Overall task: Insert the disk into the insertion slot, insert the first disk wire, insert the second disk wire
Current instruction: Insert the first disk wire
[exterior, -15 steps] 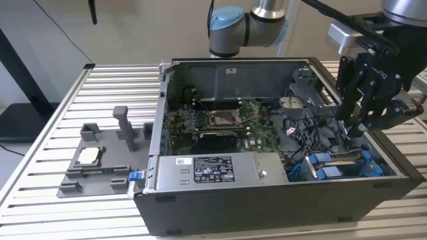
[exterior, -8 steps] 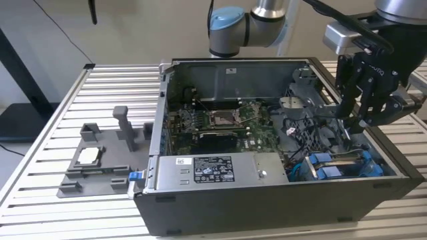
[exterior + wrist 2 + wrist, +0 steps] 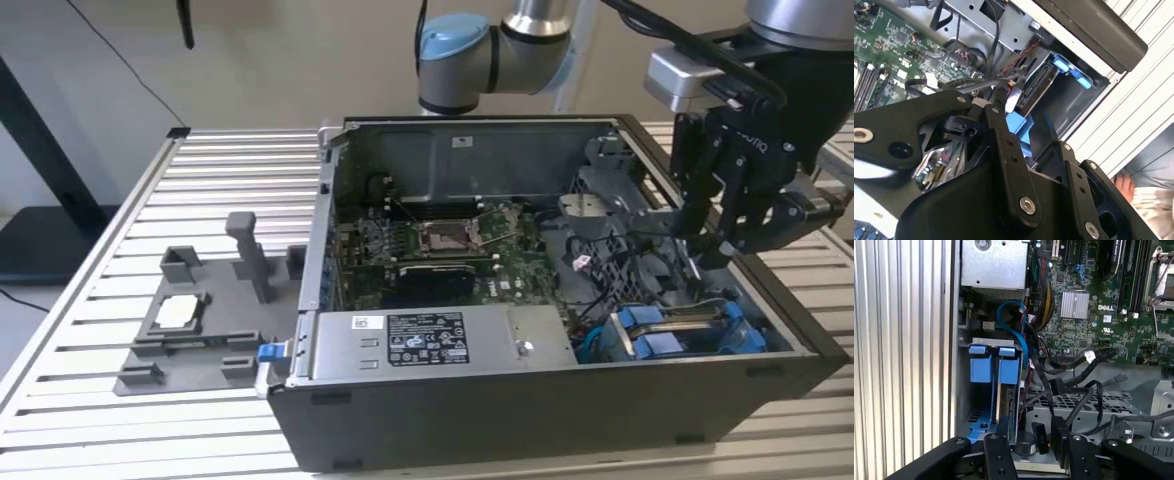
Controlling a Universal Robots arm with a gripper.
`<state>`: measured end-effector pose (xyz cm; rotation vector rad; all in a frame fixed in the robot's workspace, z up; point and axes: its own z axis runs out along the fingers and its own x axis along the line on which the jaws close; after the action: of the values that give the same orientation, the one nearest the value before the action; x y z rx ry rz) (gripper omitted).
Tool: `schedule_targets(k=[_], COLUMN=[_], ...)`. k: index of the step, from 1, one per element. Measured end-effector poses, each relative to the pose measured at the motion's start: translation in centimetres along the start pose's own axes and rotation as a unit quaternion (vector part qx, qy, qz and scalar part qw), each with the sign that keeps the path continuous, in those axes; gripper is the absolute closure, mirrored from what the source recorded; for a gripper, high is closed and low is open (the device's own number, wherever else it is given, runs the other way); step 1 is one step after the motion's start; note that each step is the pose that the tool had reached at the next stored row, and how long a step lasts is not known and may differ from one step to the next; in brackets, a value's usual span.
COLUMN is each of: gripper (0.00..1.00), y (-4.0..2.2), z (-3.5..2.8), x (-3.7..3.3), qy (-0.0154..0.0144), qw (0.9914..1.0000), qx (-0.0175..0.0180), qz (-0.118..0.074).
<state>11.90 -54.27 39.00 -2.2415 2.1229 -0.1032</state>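
Parted and empty, my fingers (image 3: 717, 240) hang above the disk (image 3: 671, 335) in its slot (image 3: 965, 390) at the case's (image 3: 534, 420) four o'clock; slatted desk (image 3: 134, 200), pale wall (image 3: 267, 60), labelled box (image 3: 414, 340) at seven.

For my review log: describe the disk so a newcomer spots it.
In the open dark grey computer case, look to the exterior view's right of the silver labelled power-supply box. The flat silver-grey disk sits in a grey drive cage. Bright blue carrier tabs set it apart from black cables.
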Motion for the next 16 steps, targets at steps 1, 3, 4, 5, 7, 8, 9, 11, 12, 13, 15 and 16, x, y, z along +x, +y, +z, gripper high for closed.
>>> schedule_targets(k=[1,3,4,5,7,8,9,11,12,13,15,16], gripper=[0.56,0.62,0.62,0.69,0.69,0.69,0.69,0.69,0.69,0.69,0.69,0.69], y=[0.00,0.01,0.01,0.01,0.01,0.01,0.02,0.01,0.01,0.04,0.11,0.15], z=[0.02,0.07,0.07,0.07,0.11,0.12,0.14,0.18,0.17,0.18,0.20,0.21], x=[-0.01,-0.01,-0.01,-0.01,-0.01,-0.03,-0.05,-0.05,-0.05,-0.05,-0.06,-0.07], qy=[0.0009,0.0023,0.0025,0.0026,0.0028,0.0042,0.0065,0.0084,0.0085,0.0084,0.0084,0.0084], qw=[1.00000,0.99999,0.99999,0.99999,0.99999,0.99998,0.99997,0.99995,0.99995,0.99994,0.99994,0.99994], qx=[0.0007,0.0031,0.0035,0.0035,0.0036,0.0039,0.0046,0.0059,0.0060,0.0063,0.0064,0.0064], qz=[0.000,0.000,0.000,0.000,0.000,0.000,0.000,-0.001,-0.001,-0.001,-0.001,-0.001])
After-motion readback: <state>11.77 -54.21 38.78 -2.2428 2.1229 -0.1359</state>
